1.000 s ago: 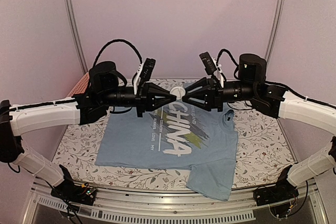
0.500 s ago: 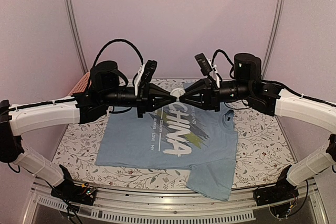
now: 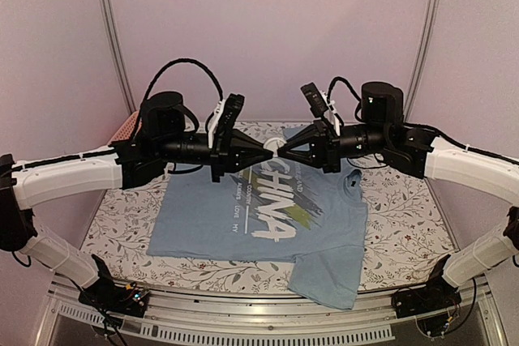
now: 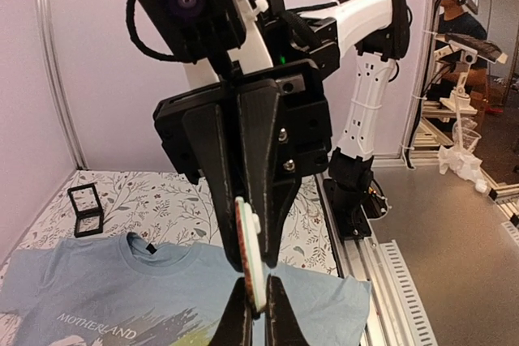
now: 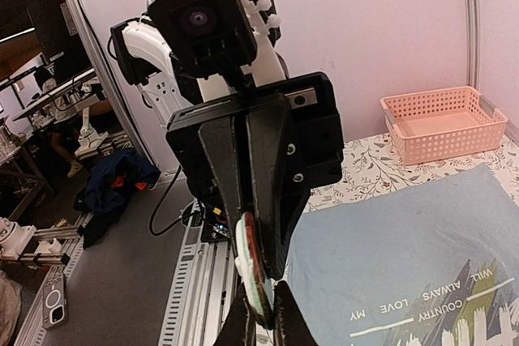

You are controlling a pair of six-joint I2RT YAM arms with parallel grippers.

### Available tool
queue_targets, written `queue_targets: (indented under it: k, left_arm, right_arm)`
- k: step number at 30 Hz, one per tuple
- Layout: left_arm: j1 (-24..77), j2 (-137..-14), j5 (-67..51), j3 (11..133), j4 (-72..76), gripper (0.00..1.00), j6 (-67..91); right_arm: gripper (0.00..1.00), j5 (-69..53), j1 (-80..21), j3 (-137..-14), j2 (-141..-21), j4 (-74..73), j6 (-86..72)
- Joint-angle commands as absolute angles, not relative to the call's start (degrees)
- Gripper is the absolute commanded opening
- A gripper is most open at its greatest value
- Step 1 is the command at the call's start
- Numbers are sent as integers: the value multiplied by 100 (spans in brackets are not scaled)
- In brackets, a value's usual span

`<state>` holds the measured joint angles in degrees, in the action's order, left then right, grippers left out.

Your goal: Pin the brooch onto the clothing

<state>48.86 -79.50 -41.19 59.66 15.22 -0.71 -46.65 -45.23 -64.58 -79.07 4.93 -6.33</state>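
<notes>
1. The left fingers point(image 3: 263, 149) and right fingers point(image 3: 290, 147) meet tip to tip in the air, above the shirt point(image 3: 259, 216).
2. Both pairs are closed tight on the brooch point(image 3: 276, 144), which sits between them.
3. The shirt lies flat on the worktop point(image 3: 405, 232), print up.

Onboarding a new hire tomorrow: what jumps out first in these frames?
The two arms meet tip to tip in mid-air: the left gripper and right gripper both pinch the brooch between them. Below, the clothing, a light blue shirt with white CHINA lettering, lies spread out on the floral table.
</notes>
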Motion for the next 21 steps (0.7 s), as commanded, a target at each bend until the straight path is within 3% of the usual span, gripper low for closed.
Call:
queue_targets:
  k: [1, 12, 18, 21]
  left_arm:
    - [5090, -7903, -4163, 6150, 1381, 0, -558]
    - [5199, -7927, -3804, 6253, 1230, 0, -757]
    - [5171, -7707, -3051, 6109, 1083, 0, -1046]
    - [5185, -7659, -2875, 6149, 779, 0, -1383]
  right_arm:
    - [0, -4532, -4518, -6662, -8038, 374, -703]
    - [19, -4337, -4570, -6843, -8202, 10, -499]
    - [51, -4252, -4572, -6952, -8079, -1129, 273]
    - [60, -4089, -4539, -6933, -7836, -1554, 701]
